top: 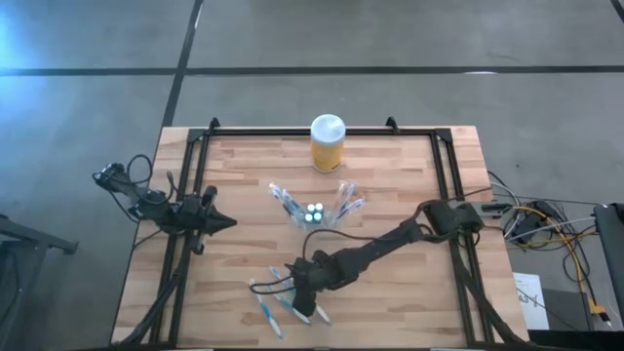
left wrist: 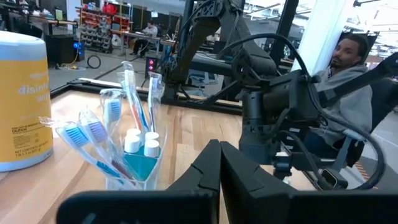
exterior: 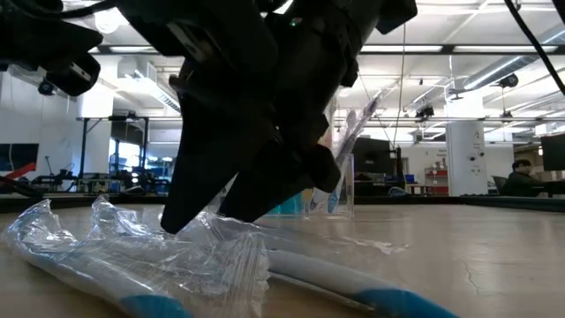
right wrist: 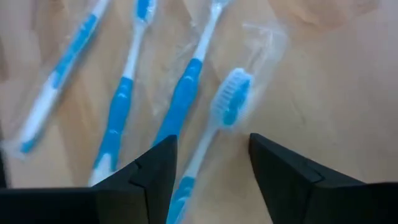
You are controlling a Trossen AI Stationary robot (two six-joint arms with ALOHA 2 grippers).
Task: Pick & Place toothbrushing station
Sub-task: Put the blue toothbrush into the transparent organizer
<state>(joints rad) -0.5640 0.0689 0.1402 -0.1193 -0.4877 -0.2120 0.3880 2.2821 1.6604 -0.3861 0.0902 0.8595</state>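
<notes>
The clear holder (top: pixel 314 212) stands mid-table with blue-and-white toothbrushes and white-capped tubes upright in it; it also shows in the left wrist view (left wrist: pixel 134 158). Several wrapped blue-and-white toothbrushes (top: pixel 278 304) lie flat on the table's near part. My right gripper (top: pixel 305 291) is open, low over them and pointing down. In the right wrist view its fingers (right wrist: pixel 155 171) stand on either side of one wrapped toothbrush (right wrist: pixel 229 102). My left gripper (top: pixel 222 222) is shut and empty at the table's left, pointing at the holder. My right gripper's fingertips (exterior: pixel 181 216) reach down to the crinkled clear wrapping (exterior: pixel 132 247) of the loose toothbrushes. I cannot tell whether they touch it or the toothbrush between them.
A yellow jar with a white lid (top: pixel 327 143) stands at the table's far edge behind the holder. A black frame (top: pixel 200 175) runs along the table's edges. A person (left wrist: pixel 348 74) sits beyond the table's right side.
</notes>
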